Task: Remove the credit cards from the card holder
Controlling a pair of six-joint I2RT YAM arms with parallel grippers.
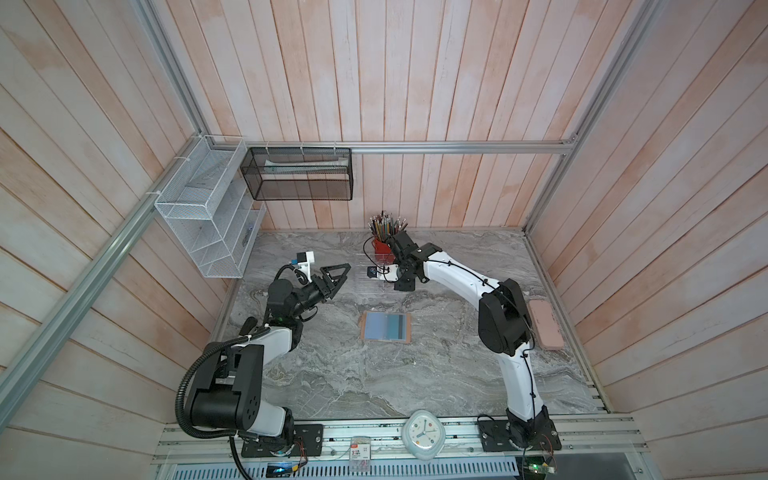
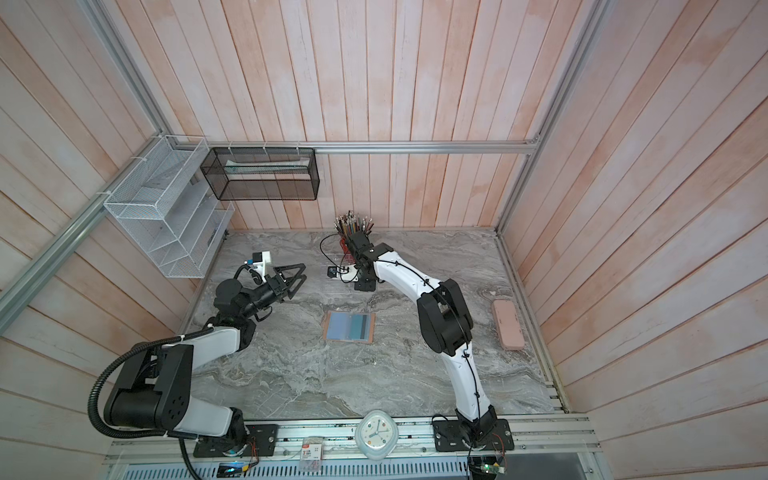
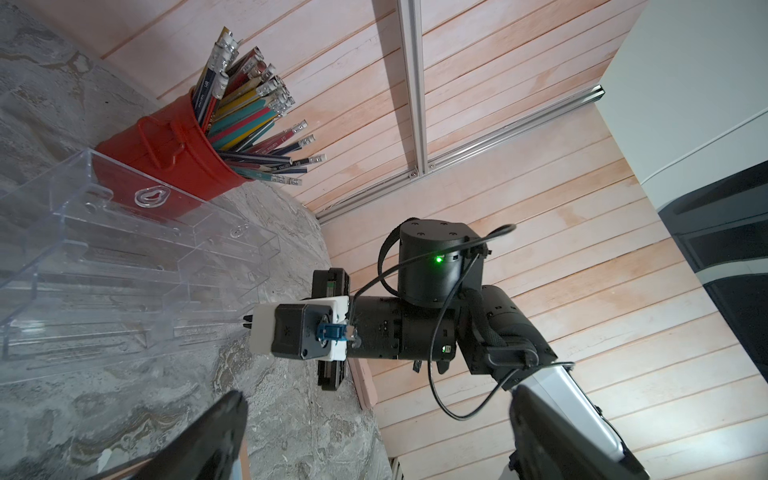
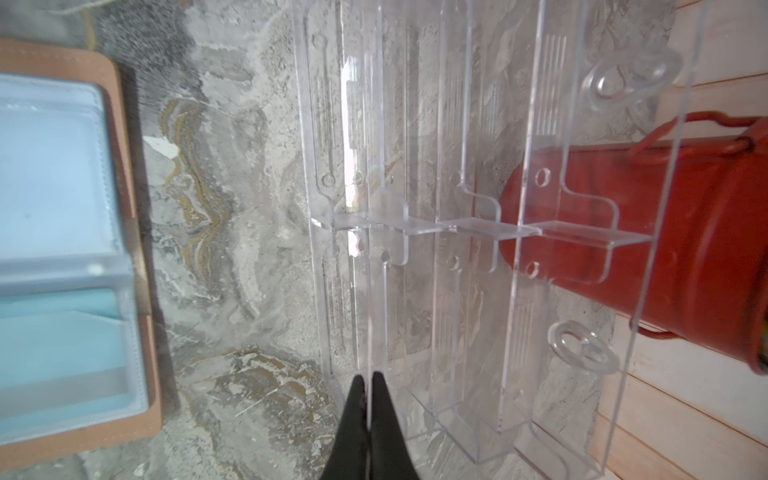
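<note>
Inspecting both tools, I find my left gripper [image 1: 343,276] spread to its full width and holding nothing, raised above the marble table [image 1: 374,386]. Its wrist view looks across at my other arm, not down at the work. I judge this a standby posture: wide jaws are ready either to pin a cover or to take a card, and they block nothing.

My right gripper [image 4: 369,395] has its fingertips pressed together. I see no card between them. A thin clear wall of the acrylic rack [image 4: 478,228] lines up with the seam between the tips; whether they nip it I cannot tell. The rack's compartments directly under this tool look empty, and the red pencil pot [image 3: 174,158] stands just beyond it.

The card holder [image 4: 151,374] lies flat and open on the table between my two tools, apart from both and nearer my bases than either fingertip. Lying open with the sleeves facing up, it leaves the pocket mouths reachable from above.

Of the credit cards I confirm none outright. A teal-blue sheet [image 4: 62,332] sits inside one sleeve, and I judge it to be one of them. No red or black card shows anywhere.

Finding: extraction not yet under way at this pocket; neither tool touches the holder.
</note>
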